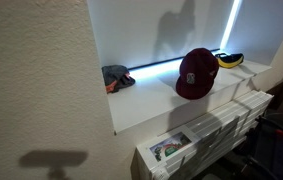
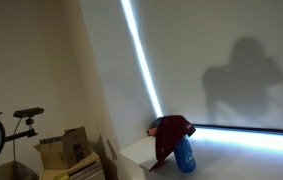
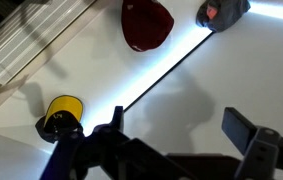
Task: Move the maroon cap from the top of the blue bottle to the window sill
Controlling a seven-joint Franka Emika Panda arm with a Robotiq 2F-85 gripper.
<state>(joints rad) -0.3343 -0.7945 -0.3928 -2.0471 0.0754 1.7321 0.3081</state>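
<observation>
The maroon cap (image 1: 196,73) sits on the white window sill (image 1: 156,102). In an exterior view the cap (image 2: 170,129) is draped over the top of the blue bottle (image 2: 185,158), which stands on the sill. The bottle is hidden under the cap in the wrist view, where the cap (image 3: 146,22) lies far ahead at the top. My gripper (image 3: 179,125) is open and empty, held above the bare sill (image 3: 206,85), well apart from the cap. The arm itself shows only in part, at the left edge of the second exterior view; its shadow falls on the blind.
A grey and red item (image 1: 118,76) lies on the sill beside the cap, and a yellow and black cap (image 1: 230,60) lies on its other side, also in the wrist view (image 3: 63,110). A white radiator (image 1: 216,125) runs below the sill. Cardboard boxes (image 2: 71,152) stand on the floor.
</observation>
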